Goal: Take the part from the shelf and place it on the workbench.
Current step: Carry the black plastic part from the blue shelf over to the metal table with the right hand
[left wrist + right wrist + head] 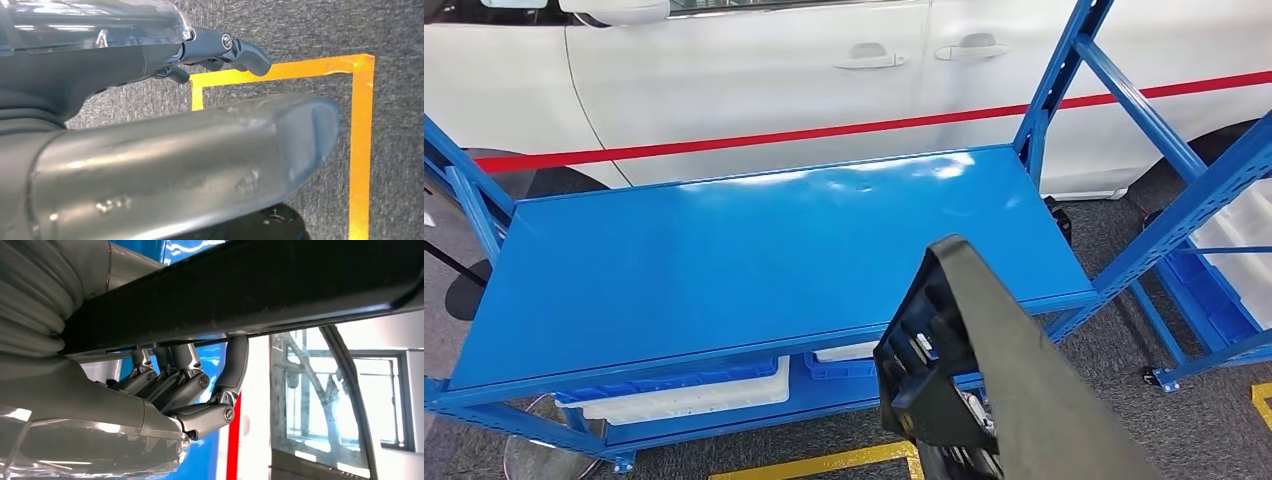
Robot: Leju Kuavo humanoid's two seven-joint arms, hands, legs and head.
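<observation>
Head view: long dark-grey plastic trim part [1014,370] with a black ribbed underside is sitting lower centre-right of the frame, tilted, its top end overlapping the front edge of the glossy blue metal tabletop [724,260]. That surface is filling mid-frame, bare and reflecting light. Below it, blue and white plastic bins [694,392] are sitting on the lower tier. White car body [754,70] with a red stripe is running across the top of the frame; blue upright rack posts [1064,70] are standing upper right. Yellow floor tape [824,462] is showing along the bottom edge on grey carpet.

Right wrist view: right robot hand [185,385] is gripping the same trim part [260,290], dark fingers [235,365] curling up against the part's lower edge, part spanning the upper frame from left to right.

Left wrist view: left robot hand [210,60] is hanging over grey carpet and a yellow tape corner [360,130], fingers loosely bent, holding nothing; thick grey thumb [190,160] crossing mid-frame.
</observation>
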